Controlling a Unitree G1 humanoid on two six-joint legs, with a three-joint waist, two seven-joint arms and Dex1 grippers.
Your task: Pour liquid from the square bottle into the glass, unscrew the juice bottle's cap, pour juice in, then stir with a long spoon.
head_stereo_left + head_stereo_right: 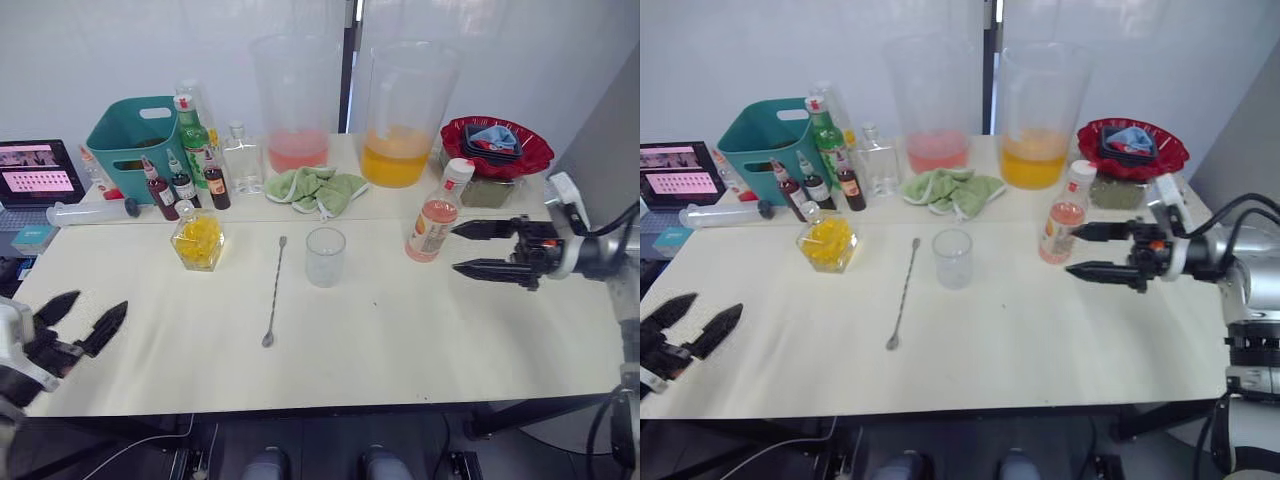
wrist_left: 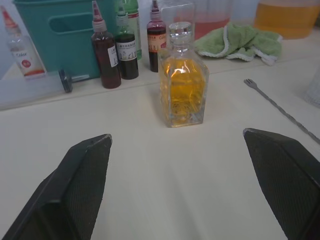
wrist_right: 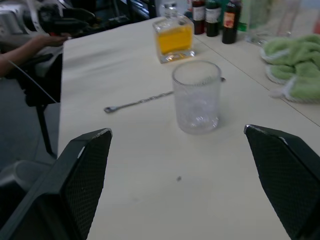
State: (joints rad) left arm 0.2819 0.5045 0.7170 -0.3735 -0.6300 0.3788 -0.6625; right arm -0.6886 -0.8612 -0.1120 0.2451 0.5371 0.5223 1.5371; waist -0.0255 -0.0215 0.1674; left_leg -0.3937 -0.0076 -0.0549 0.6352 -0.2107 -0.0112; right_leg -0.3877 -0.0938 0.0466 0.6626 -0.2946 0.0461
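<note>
**Both grippers spread wide over an untouched drinks table**

On the smooth cream table point(image 1: 420, 340), the squat square bottle point(image 1: 198, 238) of faceted clear glass stands toward the left edge, its bright yellow liquid point(image 2: 183, 89) showing through. The frosted cylindrical glass point(image 1: 325, 256) stands empty near the table's middle. The thin silver long spoon point(image 1: 272, 293) lies flat between them, its small bowl toward the front edge. The slim plastic juice bottle point(image 1: 436, 217), pale pink-orange juice point(image 1: 437, 213) inside, stands upright to the right of the glass, white cap point(image 1: 458, 171) on.

The left gripper point(image 1: 77, 323) hovers at the front left corner, black tapered fingers wide apart, holding nothing. The right gripper point(image 1: 478, 249) hangs just right of the juice bottle, fingers likewise spread and empty.
</note>
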